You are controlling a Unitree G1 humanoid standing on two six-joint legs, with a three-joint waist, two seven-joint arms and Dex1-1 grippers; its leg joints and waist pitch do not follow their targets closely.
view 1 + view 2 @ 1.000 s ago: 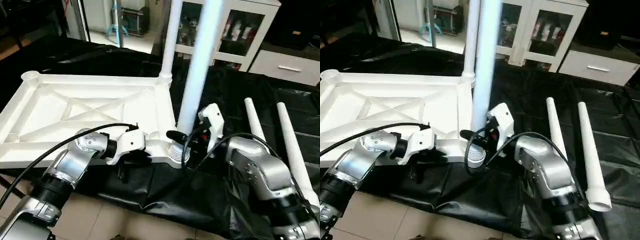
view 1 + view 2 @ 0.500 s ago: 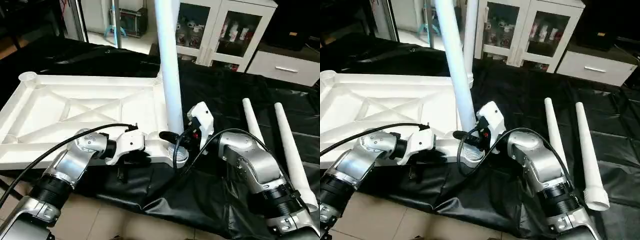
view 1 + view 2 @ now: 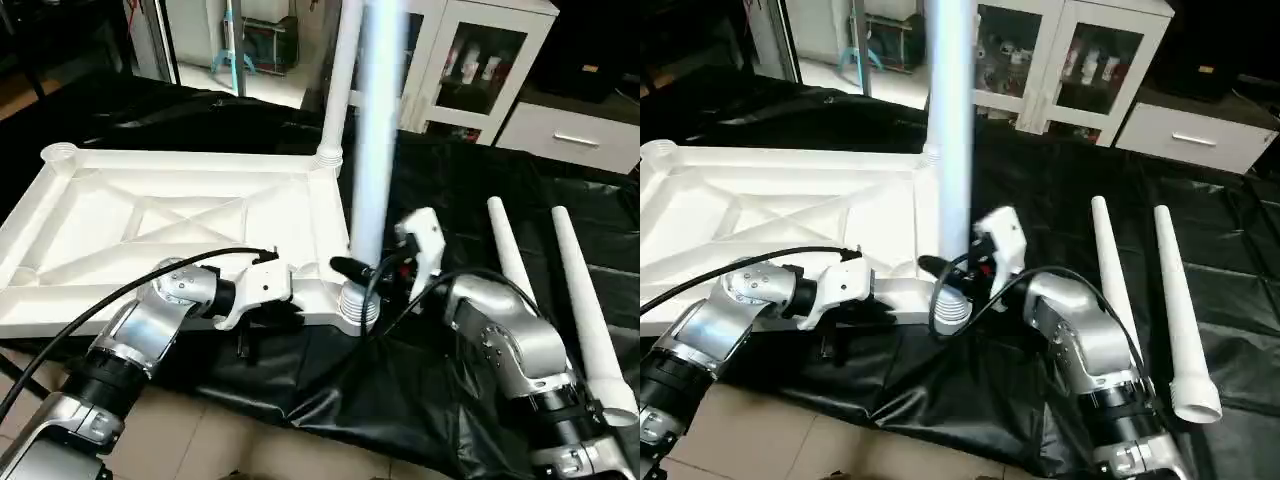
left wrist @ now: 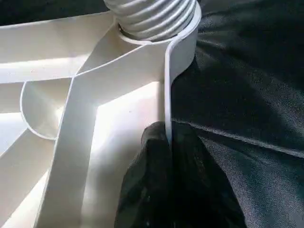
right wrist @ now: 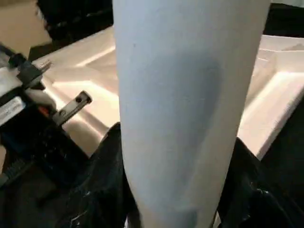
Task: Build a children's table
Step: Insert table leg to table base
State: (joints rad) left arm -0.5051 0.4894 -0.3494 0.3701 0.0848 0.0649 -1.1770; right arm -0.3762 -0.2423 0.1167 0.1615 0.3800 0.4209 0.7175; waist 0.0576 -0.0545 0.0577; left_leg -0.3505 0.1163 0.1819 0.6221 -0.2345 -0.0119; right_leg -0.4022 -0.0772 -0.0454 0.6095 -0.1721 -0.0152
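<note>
At the white ribbed plastic tabletop's [image 3: 180, 215] five-o'clock corner, the right gripper [image 5: 175, 209] grasps the upright white tube leg [image 3: 376, 150]; the left wrist view reveals the left gripper [image 4: 166, 142] clenched on the tabletop's rim.

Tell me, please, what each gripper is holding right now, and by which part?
The left gripper pinches the tabletop by its edge wall. The right gripper clasps the upright leg low on its shaft.

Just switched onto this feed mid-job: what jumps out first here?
A tall white leg stands upright at the near right corner of the upturned tabletop, gripped low down by the right gripper, its lower end at the ribbed corner socket. The left gripper is pinched on the tabletop's near rim beside it. Another leg stands at the far right corner, and two spare legs lie on the black cloth to the right.
</note>
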